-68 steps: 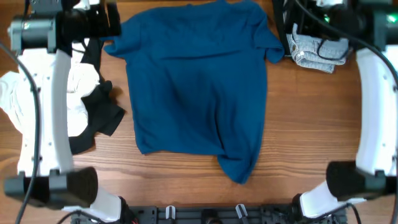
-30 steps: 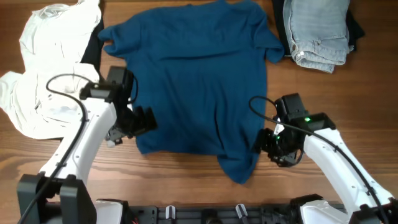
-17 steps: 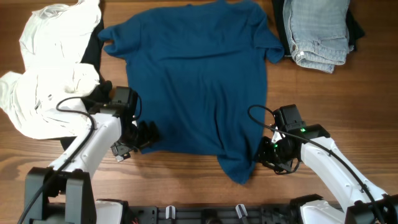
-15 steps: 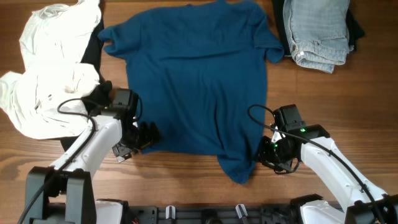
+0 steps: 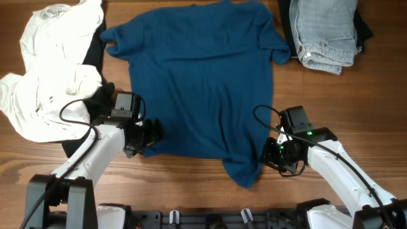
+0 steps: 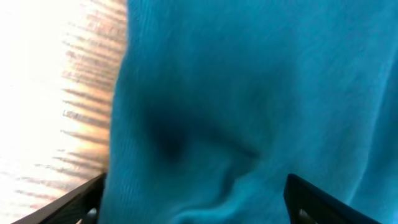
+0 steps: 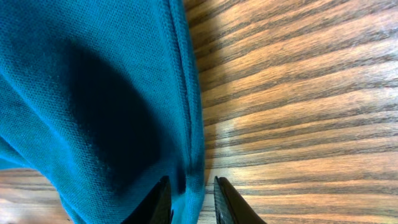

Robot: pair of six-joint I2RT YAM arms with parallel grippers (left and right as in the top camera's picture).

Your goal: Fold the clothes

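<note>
Read no legible text, label, brand mark, number or sign in the overhead or wrist views, neither on the dark-blue shirt (image 5: 203,83) nor on the wooden table (image 5: 318,102).
</note>
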